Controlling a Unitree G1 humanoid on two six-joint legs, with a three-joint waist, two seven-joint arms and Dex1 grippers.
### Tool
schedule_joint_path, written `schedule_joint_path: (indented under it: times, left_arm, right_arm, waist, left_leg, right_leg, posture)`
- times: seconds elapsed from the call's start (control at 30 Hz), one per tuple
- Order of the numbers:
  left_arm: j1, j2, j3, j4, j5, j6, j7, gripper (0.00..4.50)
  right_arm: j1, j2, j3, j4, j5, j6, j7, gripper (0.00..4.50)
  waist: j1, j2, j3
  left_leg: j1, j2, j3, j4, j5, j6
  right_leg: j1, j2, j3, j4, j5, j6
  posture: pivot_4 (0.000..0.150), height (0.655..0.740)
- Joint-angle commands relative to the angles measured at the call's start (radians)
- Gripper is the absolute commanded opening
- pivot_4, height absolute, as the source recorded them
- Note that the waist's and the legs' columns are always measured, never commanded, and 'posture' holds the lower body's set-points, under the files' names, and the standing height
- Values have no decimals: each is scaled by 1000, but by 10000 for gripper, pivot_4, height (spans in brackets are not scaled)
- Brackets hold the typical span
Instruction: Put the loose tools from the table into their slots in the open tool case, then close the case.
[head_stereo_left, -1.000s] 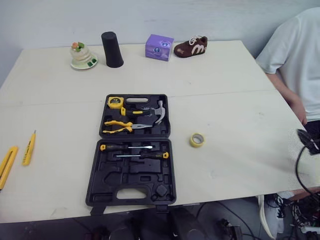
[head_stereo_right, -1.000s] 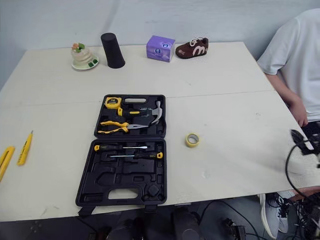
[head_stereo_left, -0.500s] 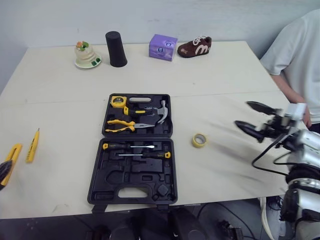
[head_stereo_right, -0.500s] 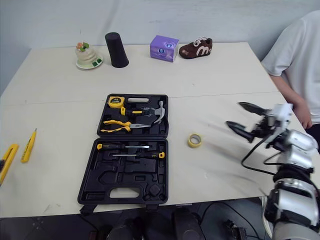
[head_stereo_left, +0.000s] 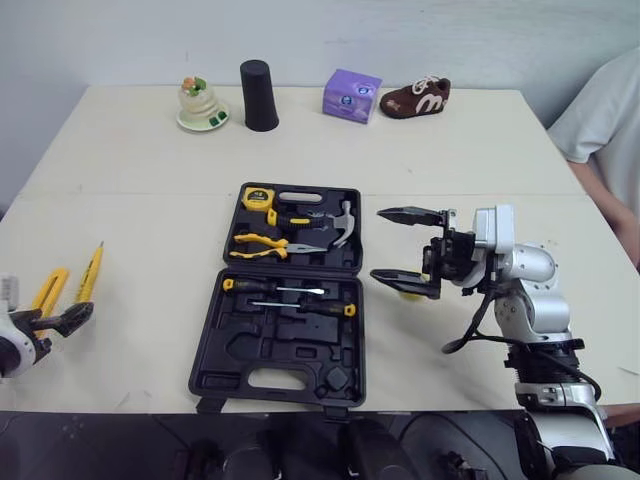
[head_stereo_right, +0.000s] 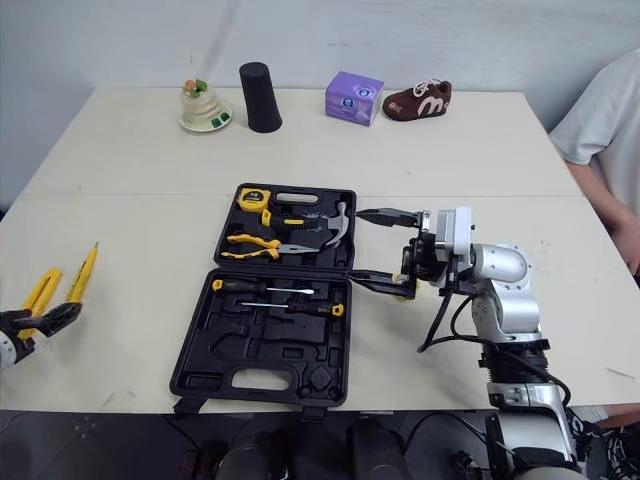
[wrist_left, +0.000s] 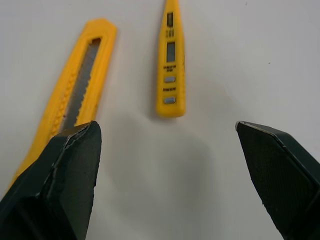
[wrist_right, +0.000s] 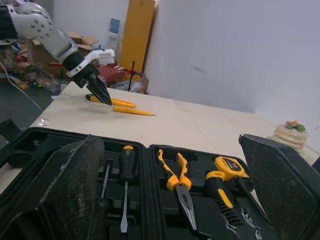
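Our right gripper (head_stereo_left: 377, 243) hovers with its two black fingers spread wide, one above the other, holding nothing, just off the 3 o'clock edge of the tool case (head_stereo_left: 232, 352). Its lower finger crosses the yellow tape roll (head_stereo_left: 410, 295), which lies on the table (head_stereo_left: 480, 150) just beside the case at 3 o'clock. We cannot tell whether finger and roll touch.

Our left gripper (wrist_left: 165, 131) is likewise spread open and empty, low over the table and well out at the case's 9 o'clock. At this gripper's 12 o'clock two loose yellow tools lie side by side, slightly apart: the utility knife (wrist_left: 80, 90) and, nearer the case, the tester pen (wrist_left: 170, 60). One finger overlaps the knife's near end, contact unclear, while the pen lies just beyond the gap between the fingertips.

The case lies open and flat. Its far half holds a tape measure (head_stereo_left: 258, 193), a hammer (head_stereo_left: 340, 215) and pliers (head_stereo_left: 262, 243). The near half holds two screwdrivers (head_stereo_left: 262, 288) along its far edge, with bare moulded recesses closer to us.

Along the table's 12 o'clock edge stand a small figurine (head_stereo_left: 202, 100) on a plate, a black cup (head_stereo_left: 260, 82), a purple box (head_stereo_left: 352, 96) and a brown shoe (head_stereo_left: 415, 97). A person (head_stereo_left: 612, 130) in a white sleeve sits at the table's 2 o'clock corner.
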Motion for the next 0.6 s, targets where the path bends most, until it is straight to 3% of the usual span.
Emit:
schedule_joint_path:
  times: [0.03,0.6]
  left_arm:
    - [-70,38,-42,56,61,-34,2,45000]
    - [-306,20,-237,301,172,-106,-90,45000]
  right_arm:
    - [-11,5,13,-75,24,15,-24,44802]
    - [8,-8,54,-221,26,97,-120,44802]
  waist:
    - [4,0,0]
    - [18,-1,0]
  left_leg:
    - [0,0,0,0,0,0]
    - [0,1,2,1,1,-1]
  right_leg:
    - [0,0,0,0,0,0]
    - [-3,1,1,4,0,0]
  posture:
    - [1500,7400]
    - [1500,7400]
